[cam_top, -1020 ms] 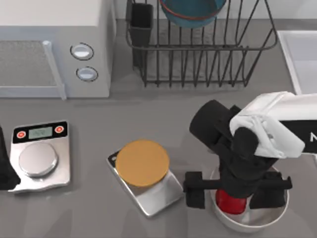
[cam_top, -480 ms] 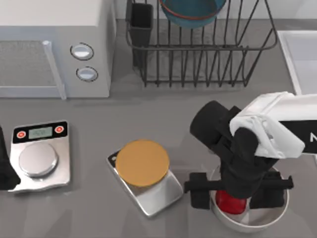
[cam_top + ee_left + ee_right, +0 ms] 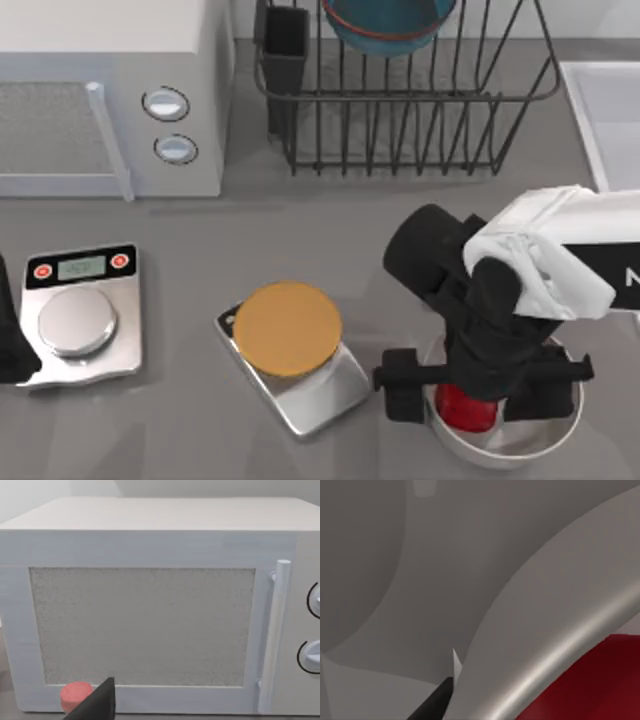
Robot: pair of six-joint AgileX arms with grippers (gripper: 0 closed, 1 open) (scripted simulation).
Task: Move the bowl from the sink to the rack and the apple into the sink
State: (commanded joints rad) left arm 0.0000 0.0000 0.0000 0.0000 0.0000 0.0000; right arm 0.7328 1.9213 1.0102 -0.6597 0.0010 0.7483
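The apple (image 3: 466,407) sits inside a white bowl (image 3: 500,452) near the tabletop's front right corner. The right gripper (image 3: 470,398) is lowered over it, jaws spread wide: one finger hangs outside the bowl's left rim, the other inside on the apple's right, neither visibly touching the fruit. The teal bowl (image 3: 385,22) rests in the rack (image 3: 420,110) at the back edge. The sink (image 3: 600,110) lies at the right edge. The left arm is parked at the left edge, and whether its jaws are open or closed cannot be told.
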